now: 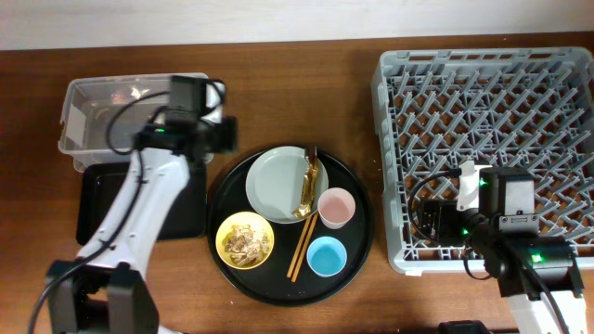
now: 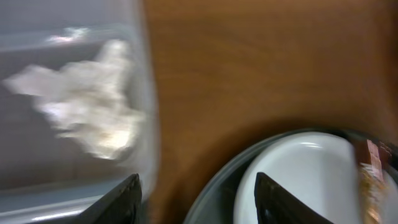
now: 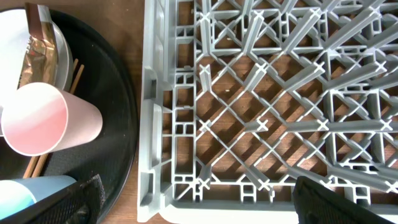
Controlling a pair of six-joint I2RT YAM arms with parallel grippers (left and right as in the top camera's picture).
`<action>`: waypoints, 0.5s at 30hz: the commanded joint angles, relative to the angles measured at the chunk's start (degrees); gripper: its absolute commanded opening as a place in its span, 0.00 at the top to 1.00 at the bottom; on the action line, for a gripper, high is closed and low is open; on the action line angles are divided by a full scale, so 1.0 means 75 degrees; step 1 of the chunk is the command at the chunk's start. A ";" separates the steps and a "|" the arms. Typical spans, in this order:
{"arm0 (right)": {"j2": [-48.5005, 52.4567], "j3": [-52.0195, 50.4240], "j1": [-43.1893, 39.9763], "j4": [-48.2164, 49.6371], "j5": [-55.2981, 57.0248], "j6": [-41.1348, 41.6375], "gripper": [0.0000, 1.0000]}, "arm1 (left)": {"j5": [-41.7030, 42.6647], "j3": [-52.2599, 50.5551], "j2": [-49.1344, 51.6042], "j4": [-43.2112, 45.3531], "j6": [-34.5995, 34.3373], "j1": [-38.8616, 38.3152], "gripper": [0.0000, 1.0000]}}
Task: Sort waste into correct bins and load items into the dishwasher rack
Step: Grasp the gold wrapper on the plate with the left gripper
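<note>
The grey dishwasher rack (image 1: 483, 60) stands empty at the table's right, with none of the dishes loaded. All of them sit on the round black tray (image 1: 357, 255) at centre: the pale plate (image 1: 274, 181), the yellow bowl (image 1: 221, 241), the pink cup (image 1: 336, 207), the light-blue cup (image 1: 327, 256) and the wooden chopsticks (image 1: 302, 243) lying between bowl and cups.

Sorting looks barely begun. The blurred left wrist view shows a crumpled white tissue (image 2: 87, 112) apparently inside the clear tub (image 1: 83, 121) — the one step that seems done. The shallow black tray (image 1: 93, 190) beside the tub looks bare. The gold-brown wrapper (image 1: 310, 186) lies on the plate's right edge, and the crumbly food scraps (image 1: 247, 243) fill the bowl.

The left gripper (image 2: 196, 199) hangs at the tub's right end near the round tray, fingers apart and holding nothing. The right gripper (image 3: 208, 199) hovers over the rack's near-left corner, jaws spread wide and empty — wrapper, scraps and every dish remain to be moved.
</note>
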 commanded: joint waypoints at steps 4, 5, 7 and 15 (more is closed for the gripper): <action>0.0125 0.0166 0.0038 0.0003 -0.0047 0.0055 0.02 | 0.0898 0.0032 0.1099 -0.0338 -0.0017 -0.2107 0.39; 0.0181 0.0166 0.0038 -0.0003 -0.0047 0.0055 0.02 | 0.0895 0.0032 0.1291 -0.0309 -0.0017 -0.2282 0.39; 0.0286 0.0166 0.0038 -0.0003 -0.0047 0.0055 0.02 | 0.0901 0.0032 0.1740 -0.0154 -0.0020 -0.2629 0.39; 0.0329 0.0166 0.0038 -0.0070 -0.0047 0.0055 0.02 | 0.0793 0.0032 0.2375 0.0064 -0.0017 -0.3209 0.75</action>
